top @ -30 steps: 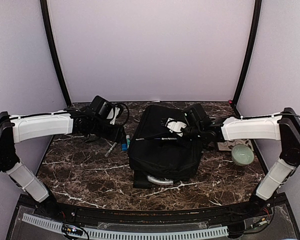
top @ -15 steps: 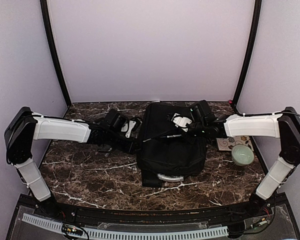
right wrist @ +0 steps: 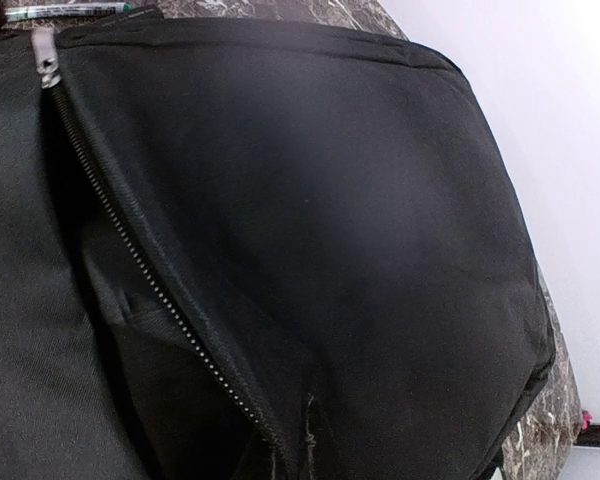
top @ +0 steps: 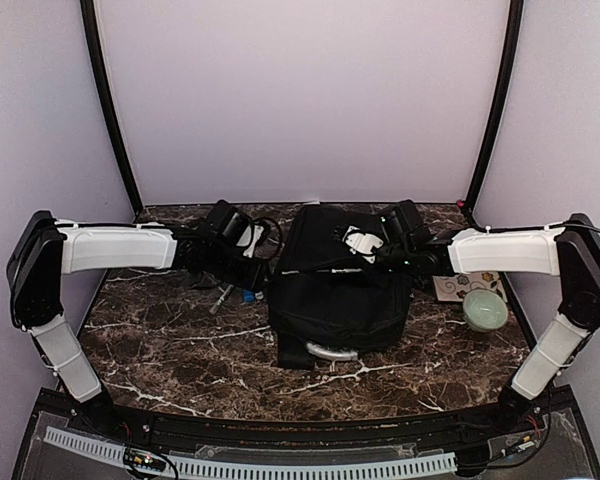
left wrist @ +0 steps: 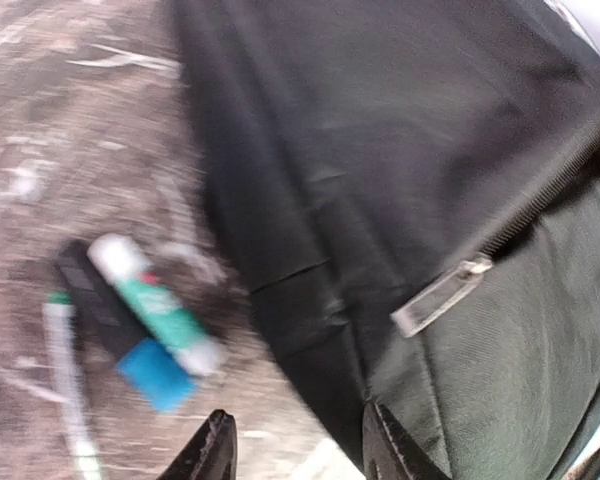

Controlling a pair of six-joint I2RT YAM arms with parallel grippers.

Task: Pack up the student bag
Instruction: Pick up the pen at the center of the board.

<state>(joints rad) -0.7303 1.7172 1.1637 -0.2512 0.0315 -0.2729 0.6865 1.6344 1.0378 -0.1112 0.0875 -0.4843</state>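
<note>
Dark marble table (top: 180, 350) under student bag (top: 335, 295), pen (left wrist: 68, 390), glue stick (left wrist: 150, 300), green bowl (top: 486, 310).

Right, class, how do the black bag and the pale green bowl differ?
The bag is black; the bowl is pale green. The bag is far larger. The bag is soft fabric with a partly open zip; the bowl looks hard and round. The bag lies mid-table; the bowl sits near the right edge. Both are on the marble table.

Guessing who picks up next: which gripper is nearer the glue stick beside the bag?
Left. The left gripper hangs open close to the glue stick, by the student bag's left edge; the right gripper is over the bag's top, farther off.
</note>
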